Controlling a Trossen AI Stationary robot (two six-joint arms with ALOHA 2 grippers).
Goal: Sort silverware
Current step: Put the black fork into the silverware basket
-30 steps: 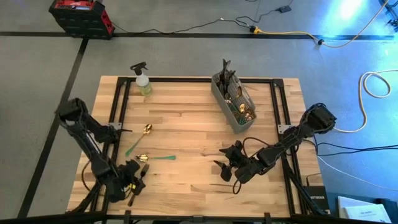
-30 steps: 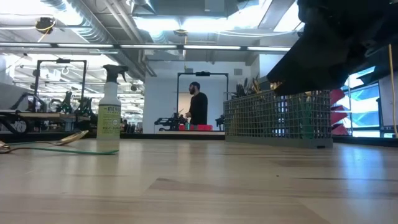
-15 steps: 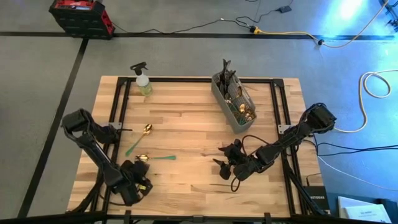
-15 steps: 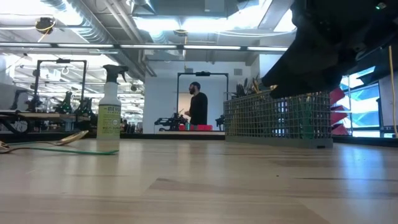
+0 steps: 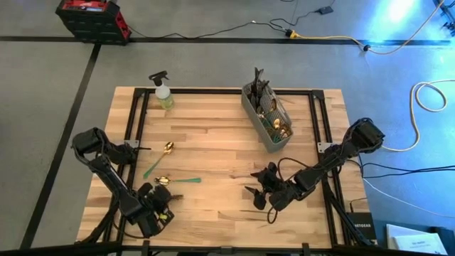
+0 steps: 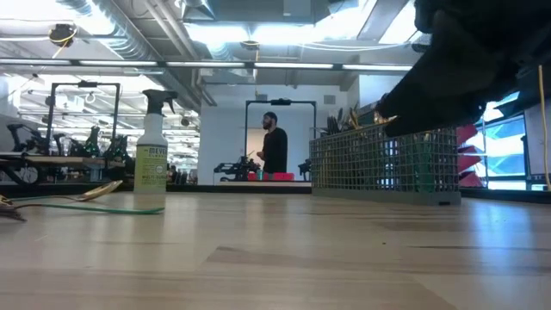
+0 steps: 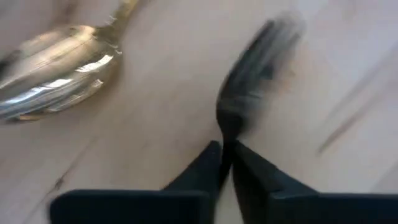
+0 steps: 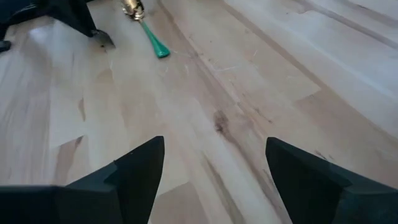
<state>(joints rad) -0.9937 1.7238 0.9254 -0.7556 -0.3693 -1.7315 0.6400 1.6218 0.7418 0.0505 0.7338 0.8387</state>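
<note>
My left gripper (image 5: 161, 203) is low over the table's near left part, shut on a dark fork (image 7: 255, 62). A gold spoon bowl (image 7: 56, 68) lies just beside the fork. This bowl belongs to a green-handled spoon (image 5: 179, 180) lying flat on the table. A second green-handled gold spoon (image 5: 158, 161) lies slanted farther back. My right gripper (image 5: 260, 190) is open and empty over bare wood near the table's middle (image 8: 211, 168). It faces the green handle's tip (image 8: 153, 45). My left gripper pinches the dark fork between its two fingers (image 7: 214, 168), on the slim neck just behind the head (image 7: 227, 127). The fork runs on in line with the fingers, its tines pointing away from them. I cannot tell whether the tines touch the table.
A grey mesh caddy (image 5: 266, 118) holding more silverware stands at the far right middle; it also shows in the low view (image 6: 383, 160). A spray bottle (image 5: 163, 92) stands at the far left. A black frame (image 5: 135, 128) runs along the table's sides. A person (image 6: 274, 146) stands far behind.
My left arm has swung a little toward the table's right and near edges, with its gripper staying low beside the gold spoon bowl. My right gripper is almost where it was. The spoons have kept still.
</note>
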